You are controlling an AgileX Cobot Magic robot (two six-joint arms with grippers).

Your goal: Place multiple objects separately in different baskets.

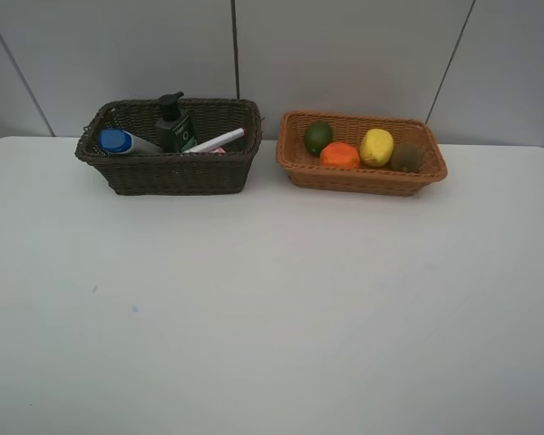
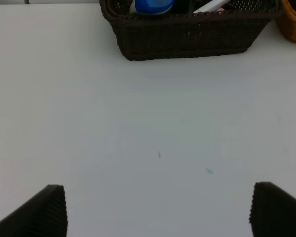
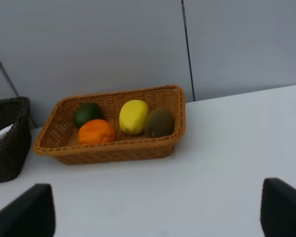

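while both claws stand wide open and hold nothing, the left claw [image 2: 158,210] over bare white surface [image 1: 272,308] and the right claw [image 3: 155,212] likewise, the dark brown basket [image 1: 172,172] holds the blue-capped spray bottle [image 1: 118,141], dark green pump bottle [image 1: 174,127] and white marker [image 1: 216,140]; just beside it, the orange-tan basket [image 1: 363,178] holds the lime [image 1: 317,137], orange [image 1: 340,155], lemon [image 1: 376,147] and kiwi [image 1: 406,156]

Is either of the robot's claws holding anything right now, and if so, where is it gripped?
Nothing is held. The left end effector and the right end effector both stand open over bare table.
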